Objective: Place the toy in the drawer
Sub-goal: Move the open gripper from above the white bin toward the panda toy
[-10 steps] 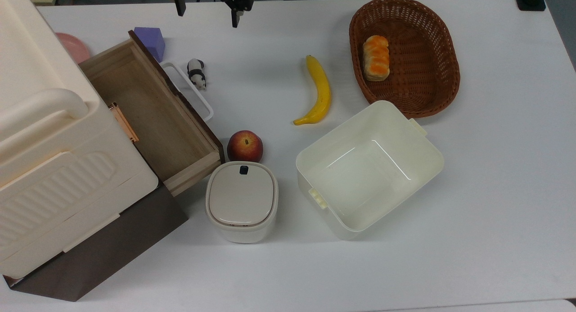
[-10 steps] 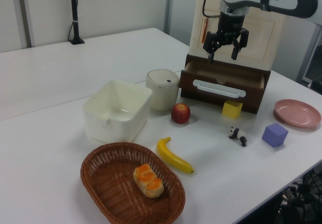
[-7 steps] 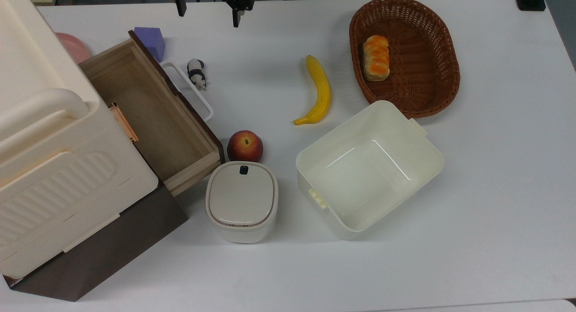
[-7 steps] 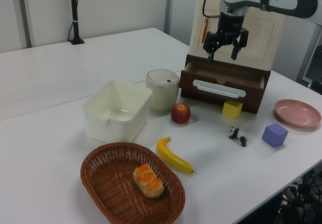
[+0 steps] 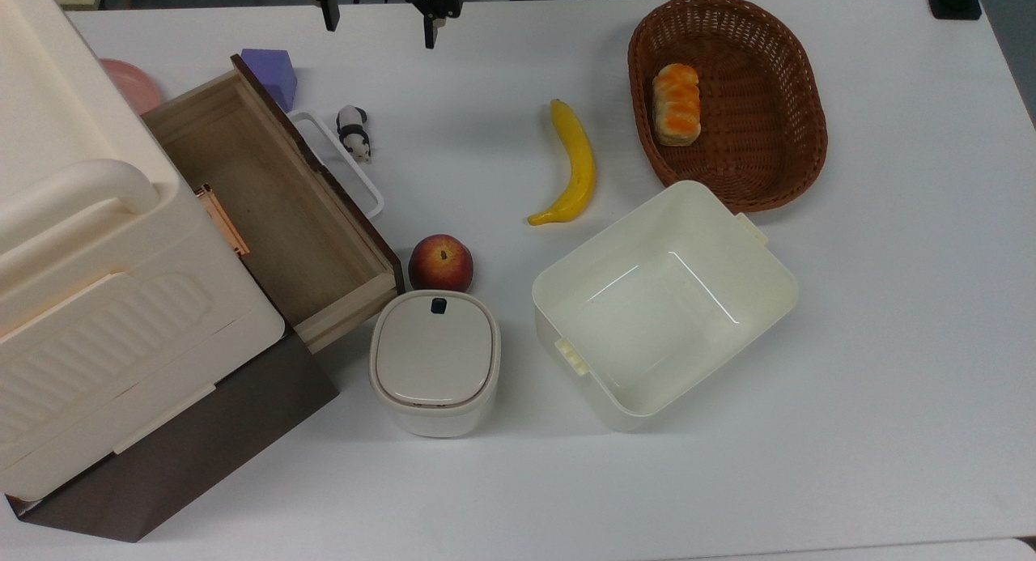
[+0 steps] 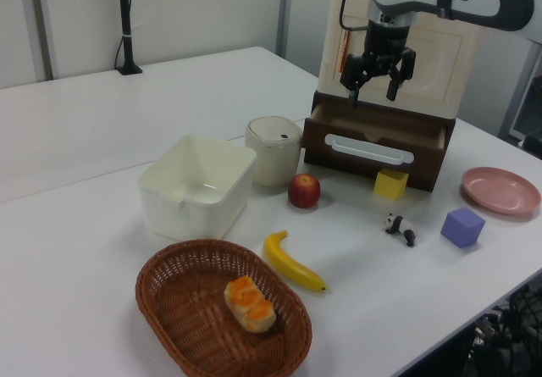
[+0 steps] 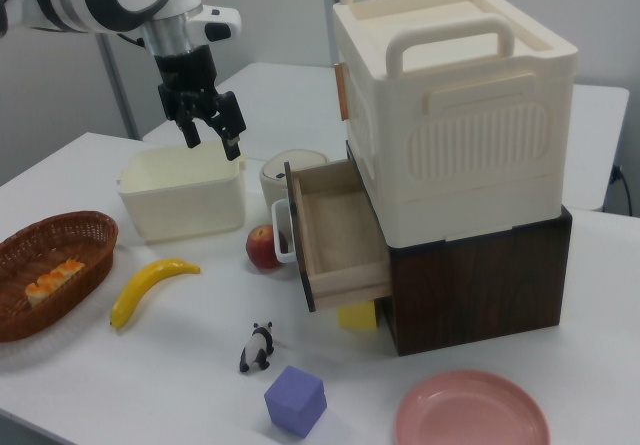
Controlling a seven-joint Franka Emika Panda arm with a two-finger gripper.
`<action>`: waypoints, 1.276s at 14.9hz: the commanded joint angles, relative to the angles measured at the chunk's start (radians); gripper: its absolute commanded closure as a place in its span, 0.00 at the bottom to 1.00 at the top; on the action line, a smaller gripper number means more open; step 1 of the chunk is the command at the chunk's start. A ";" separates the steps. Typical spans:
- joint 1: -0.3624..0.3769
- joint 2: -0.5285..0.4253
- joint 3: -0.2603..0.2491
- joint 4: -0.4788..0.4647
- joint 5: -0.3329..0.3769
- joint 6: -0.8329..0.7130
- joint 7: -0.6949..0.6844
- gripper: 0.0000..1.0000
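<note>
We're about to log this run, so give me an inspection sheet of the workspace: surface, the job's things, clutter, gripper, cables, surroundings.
Surface: white table, no spills seen.
Toy: panda figurine lies on the table beside the drawer's white handle, not gripped.
Drawer: drawer pulled open, inside bare.
Clutter: purple cube, yellow cube under the drawer front, apple, banana, cream tub, lidded white bin, wicker basket holding bread, pink plate.
Gripper: gripper open, holding nothing, raised above the table.
Cables: nothing seen on the table.
Surroundings: cream storage box on the brown cabinet; black pole at the far table edge.
</note>
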 commanded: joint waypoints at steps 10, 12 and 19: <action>0.042 -0.129 -0.017 -0.201 0.028 -0.014 0.065 0.00; 0.063 -0.178 -0.022 -0.282 0.018 0.011 0.073 0.00; 0.060 -0.170 -0.083 -0.459 -0.157 0.262 0.067 0.00</action>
